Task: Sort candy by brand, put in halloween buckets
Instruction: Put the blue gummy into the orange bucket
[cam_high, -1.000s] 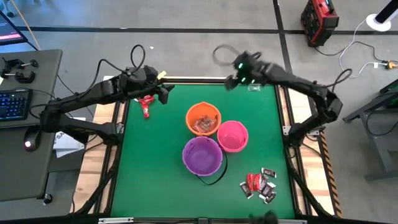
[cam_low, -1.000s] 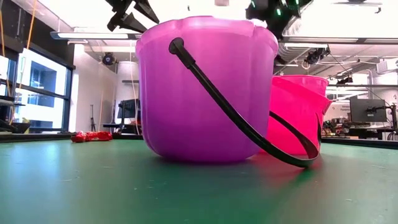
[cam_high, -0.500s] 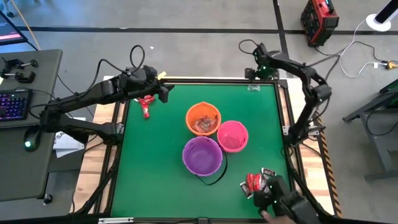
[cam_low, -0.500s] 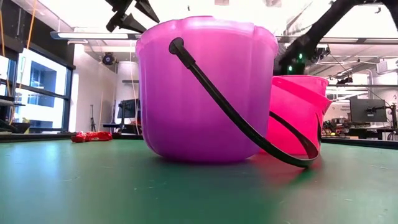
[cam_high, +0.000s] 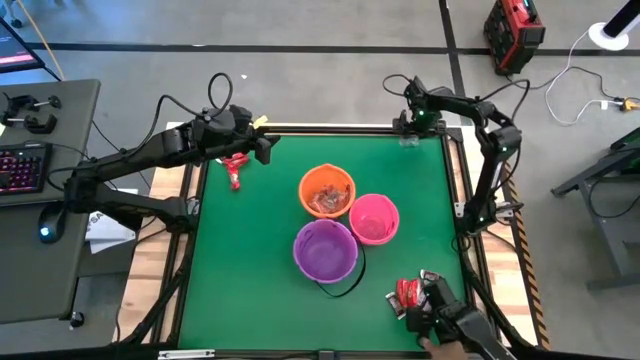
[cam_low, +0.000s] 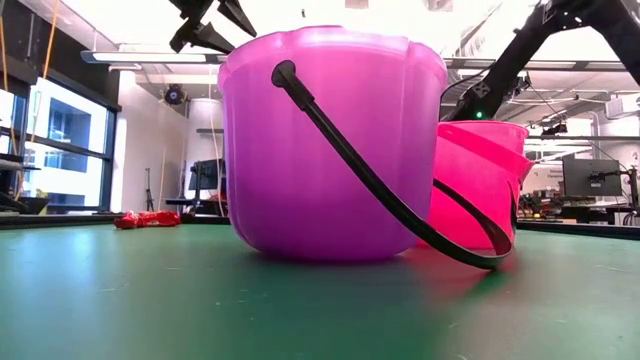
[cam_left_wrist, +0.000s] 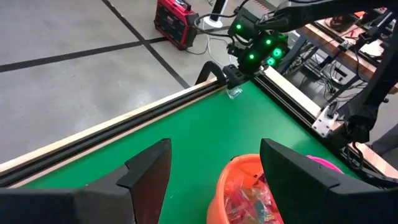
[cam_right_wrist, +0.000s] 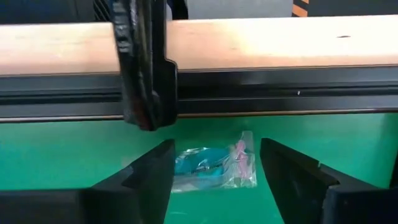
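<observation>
A clear wrapped candy (cam_right_wrist: 211, 167) with green and pink inside lies flat on the green mat by the far right corner (cam_high: 408, 141). My right gripper (cam_right_wrist: 216, 144) points down over it, open, one finger on each side, touching nothing; it also shows in the high view (cam_high: 411, 126). Orange bucket (cam_high: 327, 192), pink bucket (cam_high: 374, 218) and purple bucket (cam_high: 325, 250) stand mid-table. A pile of red and dark candy (cam_high: 412, 296) lies near the front right. My left gripper (cam_high: 270, 150) waits open at the far left, above the mat, near a red candy (cam_high: 235, 166).
The far edge's wooden rail (cam_right_wrist: 261, 43) stands just behind the clear candy. A dark shape (cam_high: 455, 325), perhaps a person's sleeve, reaches in from the near edge over the candy pile. The purple bucket's black handle (cam_low: 380, 190) rests on the mat.
My right gripper has swung toward the table's far right corner and come down, tipping to point down over the clear candy. The dark shape at the near edge has come in over the candy pile. The buckets have not moved.
</observation>
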